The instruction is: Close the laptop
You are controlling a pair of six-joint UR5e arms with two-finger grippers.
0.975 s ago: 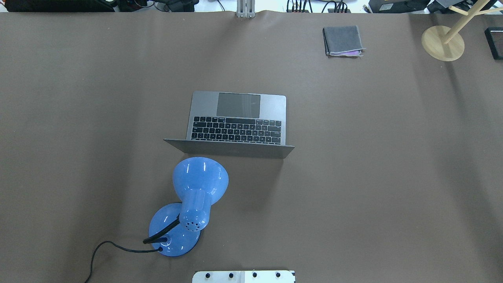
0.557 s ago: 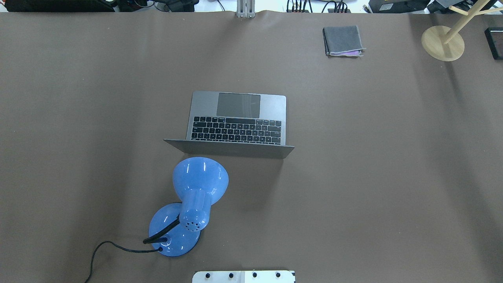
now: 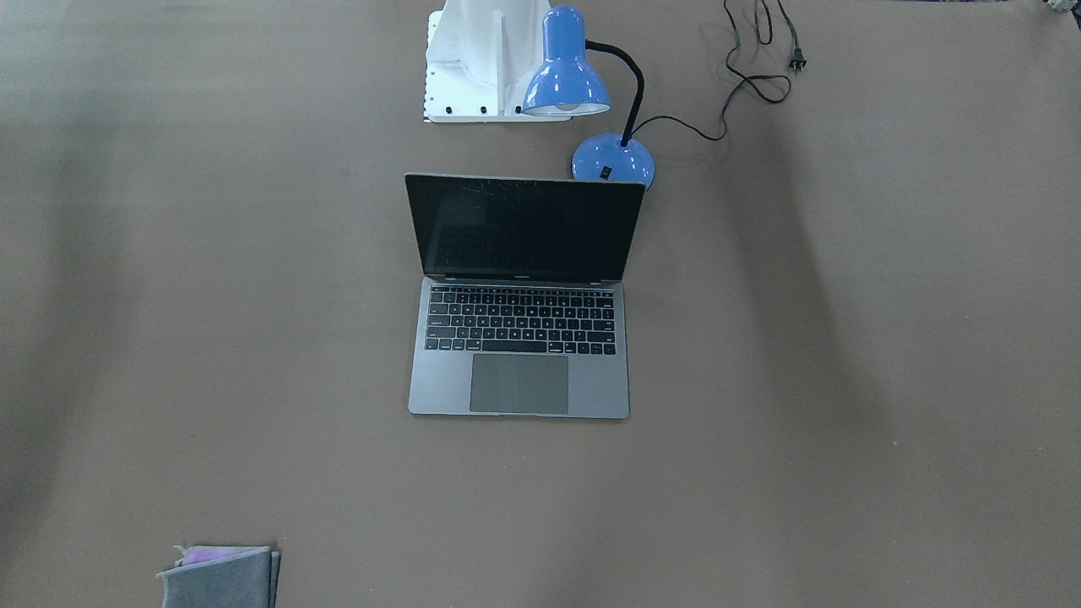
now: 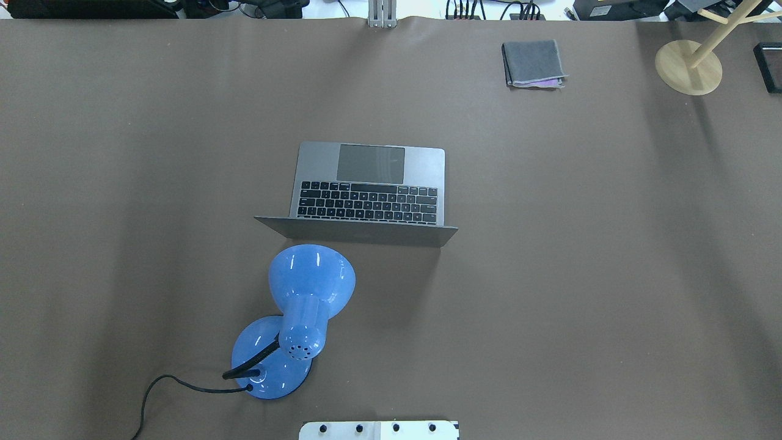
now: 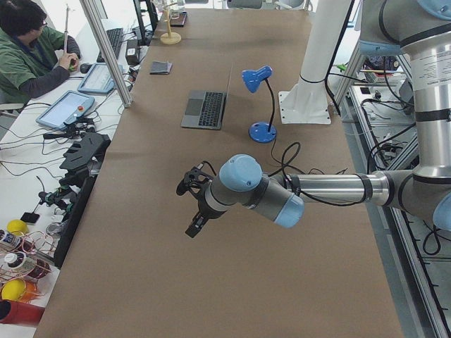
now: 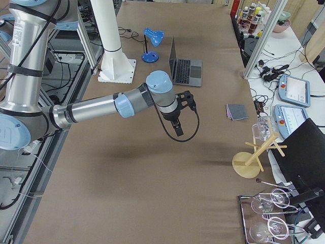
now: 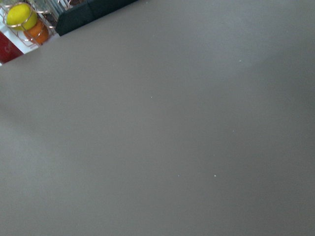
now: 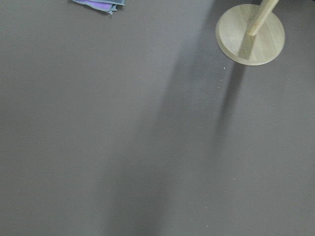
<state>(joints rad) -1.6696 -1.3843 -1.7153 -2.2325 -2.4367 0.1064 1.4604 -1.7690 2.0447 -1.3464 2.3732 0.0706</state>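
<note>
Left end effector (image 5: pixel 194 224) (jaws unreadable) hovers far from laptop (image 5: pixel 204 109)

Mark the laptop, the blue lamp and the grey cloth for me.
laptop (image 3: pixel 519 383): front-facing view, middle of the trackpad.
blue lamp (image 4: pixel 311 272): overhead view, top of the shade.
grey cloth (image 4: pixel 533 61): overhead view, its upper folded face.

On the desk (image 4: pixel 580 244) you have one laptop (image 4: pixel 371 183), one blue lamp (image 4: pixel 308 287), one folded grey cloth (image 4: pixel 533 63) and one wooden stand (image 4: pixel 688 67). Two arms hang over it, each carrying one tool: one left tool (image 5: pixel 194 225), one right tool (image 6: pixel 177 129).
</note>
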